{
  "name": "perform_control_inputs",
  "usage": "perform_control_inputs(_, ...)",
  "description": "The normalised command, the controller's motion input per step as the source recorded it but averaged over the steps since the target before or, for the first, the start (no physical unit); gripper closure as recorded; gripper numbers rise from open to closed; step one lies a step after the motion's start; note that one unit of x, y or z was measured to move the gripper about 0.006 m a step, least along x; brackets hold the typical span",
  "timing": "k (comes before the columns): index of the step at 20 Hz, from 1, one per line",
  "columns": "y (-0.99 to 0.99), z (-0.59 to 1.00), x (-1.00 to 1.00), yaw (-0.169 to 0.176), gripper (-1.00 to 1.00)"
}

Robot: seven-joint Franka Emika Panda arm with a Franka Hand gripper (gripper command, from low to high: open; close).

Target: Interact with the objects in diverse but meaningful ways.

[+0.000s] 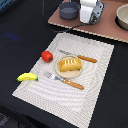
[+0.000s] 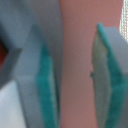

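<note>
The end effector (image 1: 90, 20) hangs at the far edge of the scene over a pinkish-brown board (image 1: 107, 29), its white body seen from above in the exterior view. In the wrist view its two fingers, faced with teal pads (image 2: 48, 85), stand apart with the pink board and the side of a grey pot showing in the gap; nothing is gripped between them, and the opening looks moderately wide.

Just beside the end effector, toward the exterior view's left, sits a round grey pot (image 1: 69, 9) on the same board. Well apart from it, at the exterior view's right edge, a second round pot (image 1: 123, 17) with a pale inside is partly cut off by the frame.

All the toy foods lie nearer the camera than the end effector, on a light striped placemat (image 1: 95, 75) spread over the dark surface (image 1: 20, 40). The golden-yellow ridged bread loaf (image 1: 70, 64) rests on a small pale plate (image 1: 66, 73), well below the end effector in the exterior view. A knife (image 1: 79, 56) with an orange handle lies just beyond the plate, and a fork (image 1: 65, 80) with an orange handle lies just in front of it. The red tomato (image 1: 47, 56) with its green stem sits at the mat's edge, farther to the exterior view's left. The yellow banana (image 1: 27, 77) lies farthest from the end effector, at the mat's near left corner.
</note>
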Motion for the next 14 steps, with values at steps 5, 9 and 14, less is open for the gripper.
perform_control_inputs(5, 0.08, 0.0, 0.1, 0.0, 1.0)
perform_control_inputs(9, 0.09, 0.43, 0.05, 0.017, 1.0)
perform_control_inputs(14, 0.04, 0.98, -0.22, 0.078, 1.0)
